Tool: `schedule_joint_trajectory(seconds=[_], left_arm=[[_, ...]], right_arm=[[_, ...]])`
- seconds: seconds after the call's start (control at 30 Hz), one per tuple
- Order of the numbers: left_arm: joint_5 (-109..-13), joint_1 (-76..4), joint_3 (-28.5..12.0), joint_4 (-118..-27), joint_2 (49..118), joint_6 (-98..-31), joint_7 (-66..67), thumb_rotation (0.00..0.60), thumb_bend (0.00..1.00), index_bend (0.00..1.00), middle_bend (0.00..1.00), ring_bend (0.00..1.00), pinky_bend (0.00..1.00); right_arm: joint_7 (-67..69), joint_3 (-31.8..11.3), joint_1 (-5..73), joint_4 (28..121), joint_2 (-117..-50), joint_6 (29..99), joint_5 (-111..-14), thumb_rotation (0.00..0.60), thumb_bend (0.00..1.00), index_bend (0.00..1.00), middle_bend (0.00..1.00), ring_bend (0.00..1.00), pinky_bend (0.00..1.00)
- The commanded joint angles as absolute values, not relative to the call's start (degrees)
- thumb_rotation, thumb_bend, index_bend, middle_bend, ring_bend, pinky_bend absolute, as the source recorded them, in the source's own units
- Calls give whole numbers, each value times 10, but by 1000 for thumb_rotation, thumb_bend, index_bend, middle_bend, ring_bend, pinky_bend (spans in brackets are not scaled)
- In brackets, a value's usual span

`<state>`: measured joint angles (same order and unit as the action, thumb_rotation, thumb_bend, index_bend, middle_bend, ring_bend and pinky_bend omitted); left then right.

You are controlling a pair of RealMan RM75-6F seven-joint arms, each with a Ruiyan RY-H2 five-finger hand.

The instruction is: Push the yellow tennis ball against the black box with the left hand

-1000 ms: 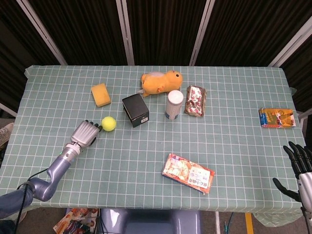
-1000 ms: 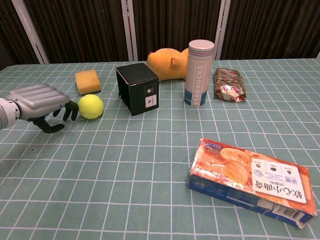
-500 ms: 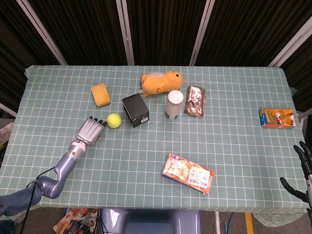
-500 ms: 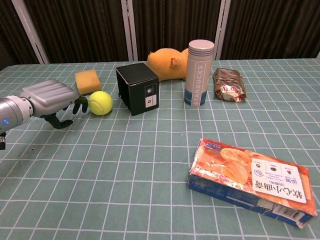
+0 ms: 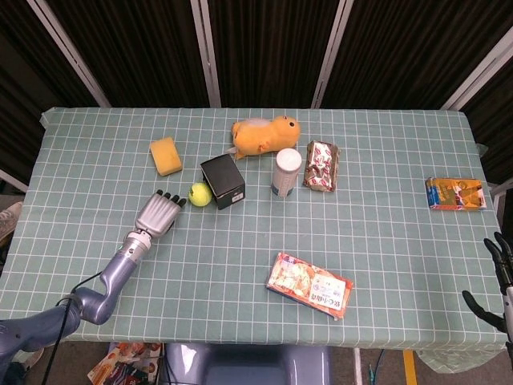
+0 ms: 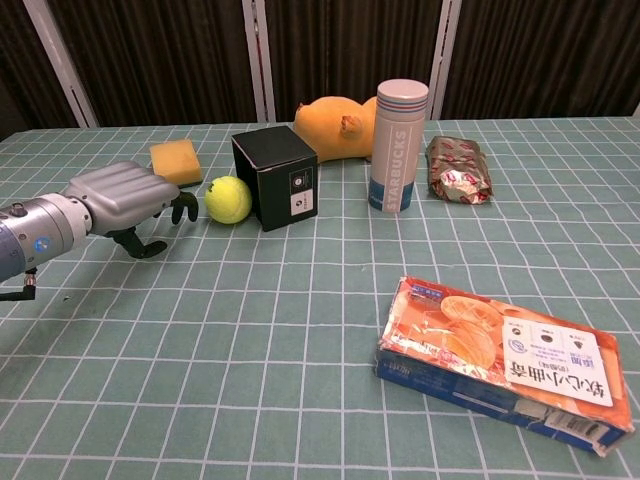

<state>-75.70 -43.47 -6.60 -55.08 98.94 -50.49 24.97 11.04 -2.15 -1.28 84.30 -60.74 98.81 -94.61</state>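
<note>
The yellow tennis ball (image 5: 199,193) (image 6: 228,199) lies on the checked cloth, right at the left side of the black box (image 5: 223,181) (image 6: 277,177), touching it or nearly so. My left hand (image 5: 162,213) (image 6: 125,198) lies low over the table just left of the ball, holding nothing. Its fingers (image 6: 185,207) are stretched toward the ball, and whether they touch it I cannot tell. My right hand (image 5: 501,277) shows only at the table's far right edge in the head view, fingers spread and empty.
A yellow sponge (image 5: 166,155) lies behind the left hand. An orange plush toy (image 5: 264,135), a white tumbler (image 5: 287,172) and a foil packet (image 5: 321,165) stand right of the box. A snack box (image 5: 309,285) lies near the front and an orange packet (image 5: 455,193) at far right.
My left hand has slid to the right and away from me, rolling the ball ahead of it up to the black box. The right hand has moved slightly further out at the frame's edge.
</note>
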Motion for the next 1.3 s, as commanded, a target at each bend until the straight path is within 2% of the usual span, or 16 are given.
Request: schedule_joint_trajectory(seconds=[0.03,0.27,0.43,0.5,0.87,1.1,1.3], left_arm=[[-758,-439,-65,-544,994,-500,242,600,371,263,323,347,359],[-769,-450,-65,-510,1012,-502,222,600,368,245,307,309,325],[-774,-458,-64,-492,1022,-495,204,600,368,161,182,170,179],[-779,-461,-62,-489,1023,-494,198,600,368,140,161,151,149],[-800,-471,-52,-476,1034,-496,167,600,368,86,114,126,118],[-802,-460,-44,-476,1036,-503,158,600,361,50,64,53,43],[-818,-451,-40,-497,1027,-538,161,600,283,31,61,53,25]], right_arm=[[121,-20,-10,846,-606,980,-947,600,267,0,0,0,0],[121,-19,-7,849,-605,971,-947,600,267,0,0,0,0],[119,-16,0,850,-604,957,-950,600,267,0,0,0,0],[118,-15,2,851,-604,950,-950,600,267,0,0,0,0],[109,-17,1,855,-605,954,-950,600,267,0,0,0,0],[123,-13,0,853,-601,960,-958,600,267,0,0,0,0],[136,-7,-1,854,-596,965,-969,600,267,0,0,0,0]])
